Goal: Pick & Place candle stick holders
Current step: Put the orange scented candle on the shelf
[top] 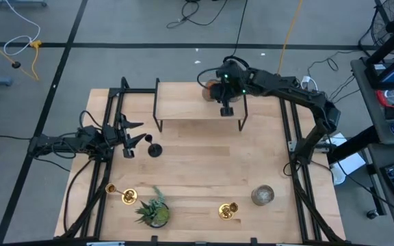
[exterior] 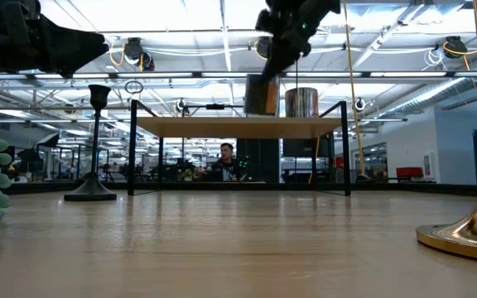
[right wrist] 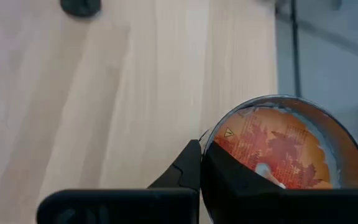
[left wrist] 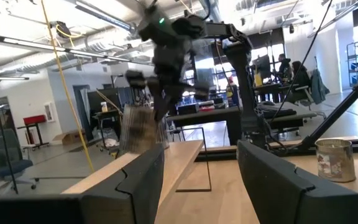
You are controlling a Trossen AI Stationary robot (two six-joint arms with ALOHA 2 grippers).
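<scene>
Hovering over the shelf (top: pixel 198 108) at the back, the right pincer (top: pixel 226 109) sits beside an orange jar (right wrist: pixel 284 149), its fingers together. Left pincer (top: pixel 134 139) is apart, just beside the black holder (top: pixel 154 149); both gold holders (top: pixel 120 194) (top: pixel 228 210) lie along the surface's (top: pixel 204 171) front edge.

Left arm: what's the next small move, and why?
Probably swing the left pincer toward the black holder and centre on its stem: the pincer is open and empty, and the holder stands upright beside it, not inside its grasp. The right pincer hangs over the shelf.
</scene>
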